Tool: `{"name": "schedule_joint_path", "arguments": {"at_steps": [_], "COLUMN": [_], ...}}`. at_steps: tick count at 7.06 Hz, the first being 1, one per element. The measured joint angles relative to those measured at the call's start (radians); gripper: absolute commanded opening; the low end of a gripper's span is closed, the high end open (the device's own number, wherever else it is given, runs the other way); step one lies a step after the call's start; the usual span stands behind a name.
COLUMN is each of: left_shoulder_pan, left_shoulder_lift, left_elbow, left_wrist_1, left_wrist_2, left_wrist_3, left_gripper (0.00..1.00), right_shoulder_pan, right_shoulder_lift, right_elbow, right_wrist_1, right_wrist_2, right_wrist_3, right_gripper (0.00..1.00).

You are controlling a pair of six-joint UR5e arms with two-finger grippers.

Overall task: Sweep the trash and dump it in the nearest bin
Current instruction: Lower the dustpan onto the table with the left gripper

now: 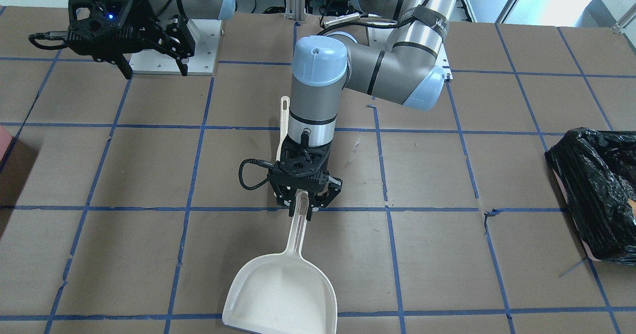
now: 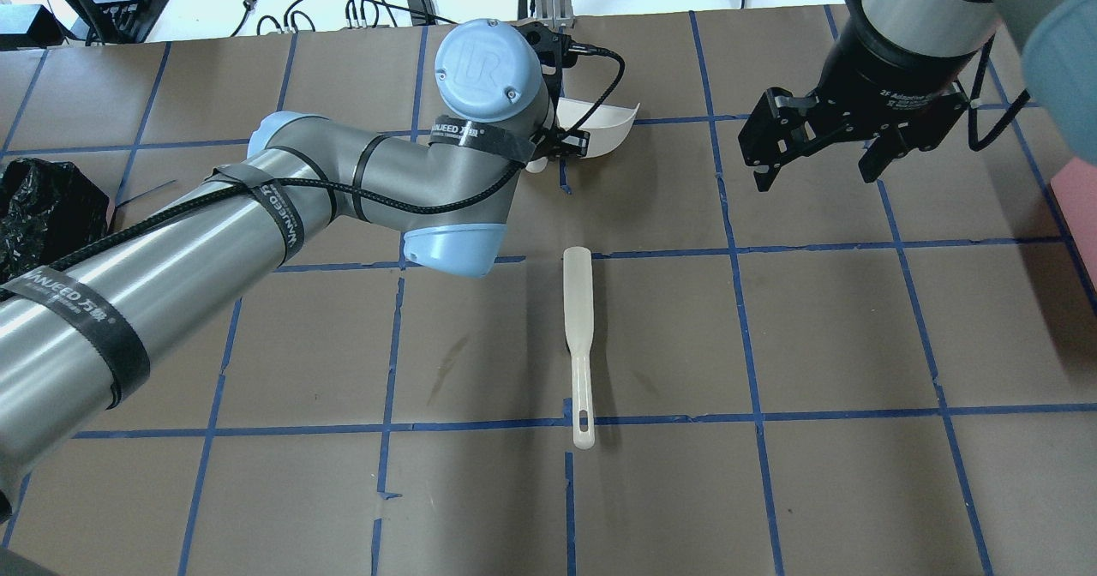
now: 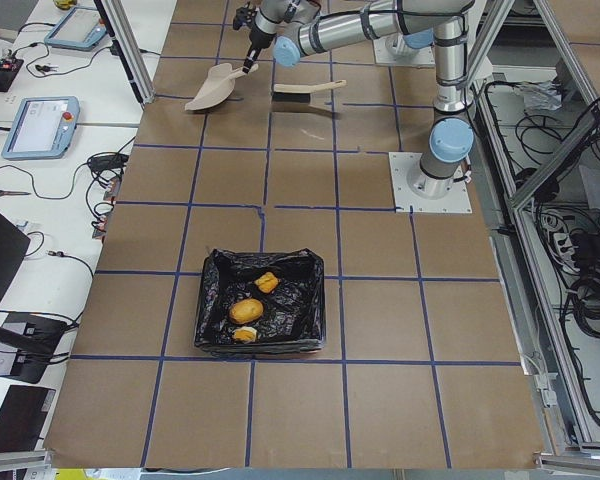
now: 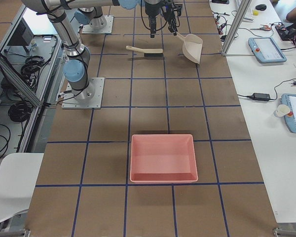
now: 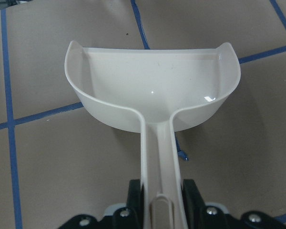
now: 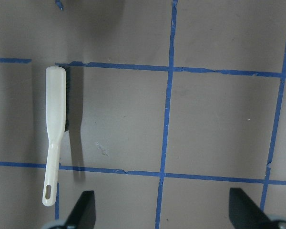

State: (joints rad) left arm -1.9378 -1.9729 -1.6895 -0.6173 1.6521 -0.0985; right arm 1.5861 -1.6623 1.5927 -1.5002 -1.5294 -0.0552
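Nearest the base the brush (image 2: 578,327) lies flat on the brown, blue-taped worktop (image 2: 840,345), open room all round. Off to the right of it the right tool (image 2: 812,173) hovers released, holding nothing. Further out, the left tool (image 1: 304,206) is clenched on the handle of the dustpan (image 1: 283,289), pan empty, near the far edge. All three pieces of trash (image 3: 245,311) sit in the black-bagged bin (image 3: 212,300) at the left end; pink tray (image 4: 162,178) at the right end.

— Where do you see the trash (image 3: 246,312)?
— You'll find all three pieces inside the bin (image 3: 213,298). The round golden-brown bun (image 3: 245,311) lies about mid-bin. One pale yellow chunk (image 3: 267,282) lies toward one end of the bin, and the second chunk (image 3: 245,336) is just beside the bun at the opposite end.
— And the bin?
— Yours stands upright, lined with crinkled glossy black plastic, with its pinkish rim peeking out below.
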Motion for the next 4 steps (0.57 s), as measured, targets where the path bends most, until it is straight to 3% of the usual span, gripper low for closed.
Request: {"name": "schedule_joint_path", "arguments": {"at_steps": [4], "left_shoulder_pan": [-0.024], "left_shoulder_lift": [-0.001], "left_elbow": [-0.075], "left_wrist_1": [0.104], "left_wrist_2": [-0.003], "left_wrist_3": [-0.012], "left_gripper": [0.04], "right_shoulder_pan": [0.000], "right_shoulder_lift": [0.000], "right_elbow": [0.000], "right_wrist_1": [0.000], "right_wrist_2": [0.000], "right_wrist_3": [0.000], "right_gripper": [1.00]}}
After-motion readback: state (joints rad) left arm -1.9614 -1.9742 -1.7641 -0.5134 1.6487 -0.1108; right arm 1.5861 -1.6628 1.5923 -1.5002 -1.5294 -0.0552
